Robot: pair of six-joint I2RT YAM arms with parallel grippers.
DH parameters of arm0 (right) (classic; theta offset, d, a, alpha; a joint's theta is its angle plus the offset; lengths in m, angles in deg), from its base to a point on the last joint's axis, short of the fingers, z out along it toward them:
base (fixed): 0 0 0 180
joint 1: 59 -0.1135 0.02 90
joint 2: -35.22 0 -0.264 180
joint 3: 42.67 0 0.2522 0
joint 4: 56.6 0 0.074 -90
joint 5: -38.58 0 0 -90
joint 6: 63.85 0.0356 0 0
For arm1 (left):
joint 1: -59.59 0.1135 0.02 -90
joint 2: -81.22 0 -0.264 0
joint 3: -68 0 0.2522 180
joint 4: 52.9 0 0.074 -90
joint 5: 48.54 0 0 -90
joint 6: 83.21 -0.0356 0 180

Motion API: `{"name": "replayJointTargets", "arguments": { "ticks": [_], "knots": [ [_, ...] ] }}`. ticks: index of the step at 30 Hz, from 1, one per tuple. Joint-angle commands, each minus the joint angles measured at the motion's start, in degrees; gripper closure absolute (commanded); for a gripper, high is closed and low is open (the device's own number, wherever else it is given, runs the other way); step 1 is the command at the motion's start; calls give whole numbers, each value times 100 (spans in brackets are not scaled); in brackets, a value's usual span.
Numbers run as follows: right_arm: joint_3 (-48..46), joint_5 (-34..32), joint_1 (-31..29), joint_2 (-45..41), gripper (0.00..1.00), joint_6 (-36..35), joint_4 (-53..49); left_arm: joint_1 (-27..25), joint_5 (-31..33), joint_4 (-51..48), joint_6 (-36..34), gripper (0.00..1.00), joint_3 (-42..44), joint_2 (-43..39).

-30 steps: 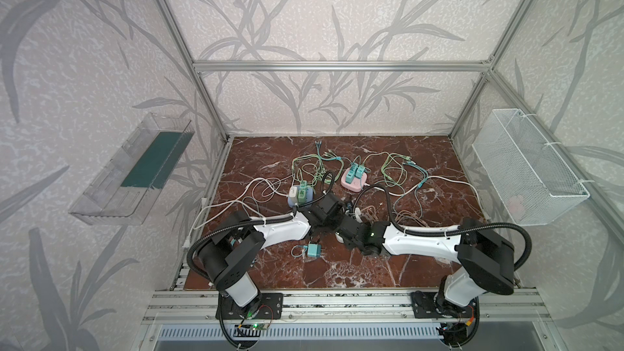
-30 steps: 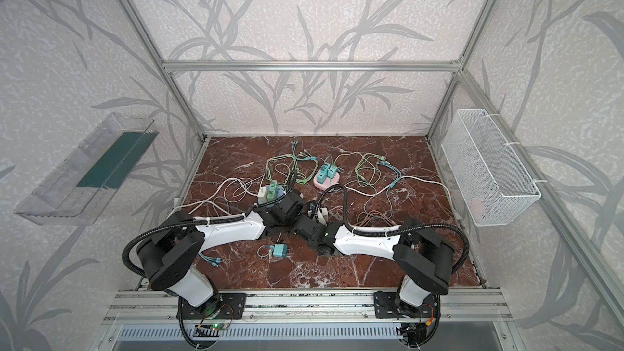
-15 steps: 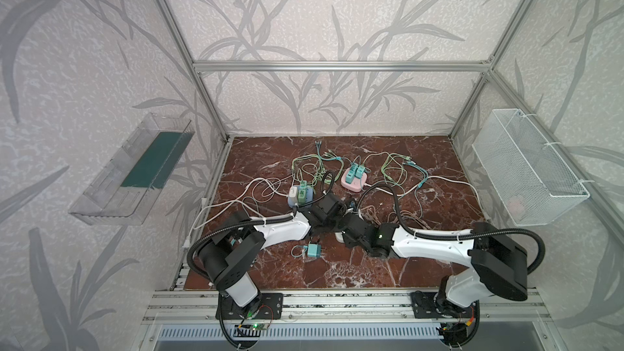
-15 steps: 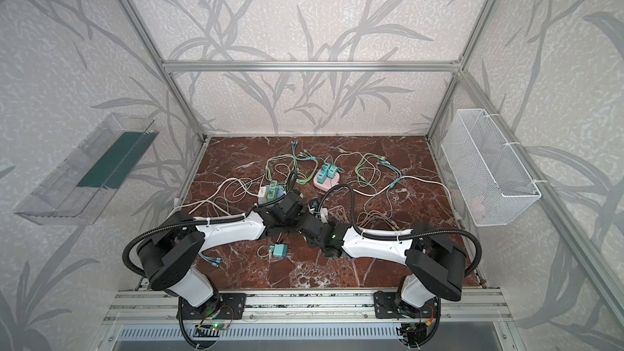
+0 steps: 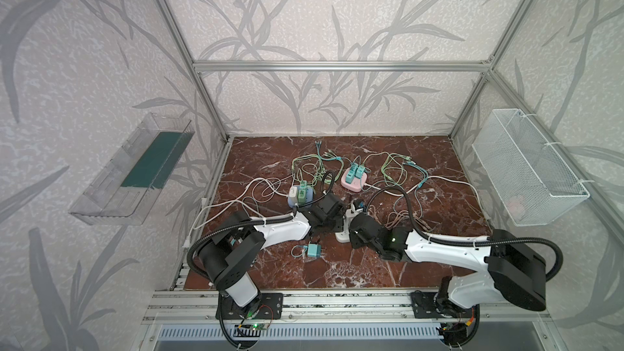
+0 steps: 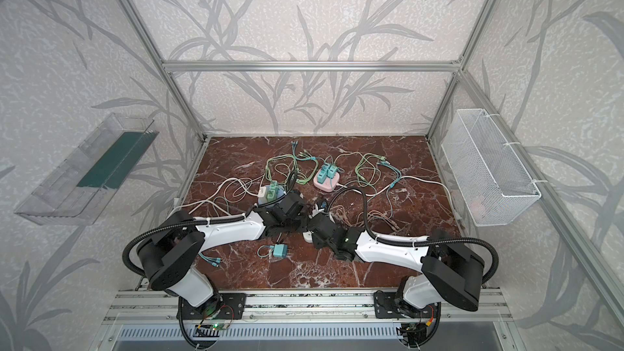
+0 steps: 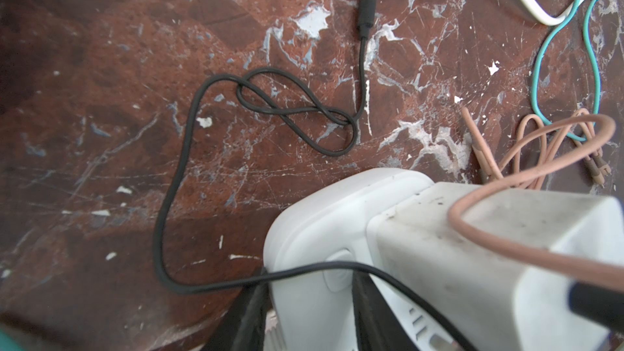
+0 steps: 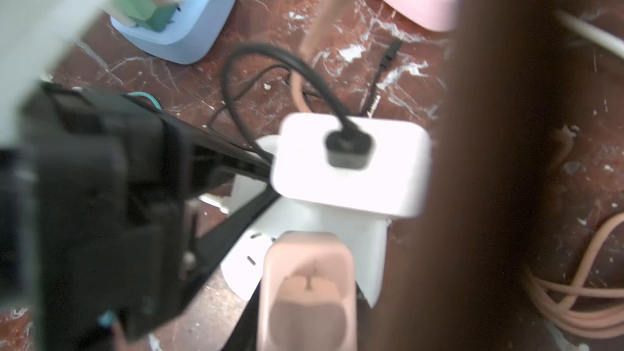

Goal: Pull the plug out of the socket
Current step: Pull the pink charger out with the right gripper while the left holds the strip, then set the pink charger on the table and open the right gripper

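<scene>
Left gripper (image 7: 307, 302): pinches one end of the white socket strip (image 7: 320, 217), one black finger on each side.
Right gripper (image 8: 305, 302): pressed together on the pink plug (image 8: 305, 281).
Pink plug: is lifted off the socket strip's face, just beside a white charger (image 8: 351, 170) with a black cable (image 7: 175, 177); its pins are hidden.
Socket strip: on the marble table (image 5: 371, 265), between both grippers.

We see the left arm (image 5: 280, 231) and the right arm (image 5: 445, 251), both with white shells and black joints. A black ribbed hose (image 5: 526, 239) follows each, fixed by white ties (image 5: 264, 221). One green light (image 5: 391, 240) glows.
</scene>
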Motion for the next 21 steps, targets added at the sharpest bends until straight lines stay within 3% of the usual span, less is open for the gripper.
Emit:
{"name": "replayJointTargets", "arguments": {
  "ticks": [1,21],
  "knots": [
    [-326,211,228,-351,87,20,451,-68,-37,-542,-79,59,194,318],
    [-1663,1378,1061,-1374,84,466,1019,-147,-70,-507,-275,59,97,108]
  ]
}}
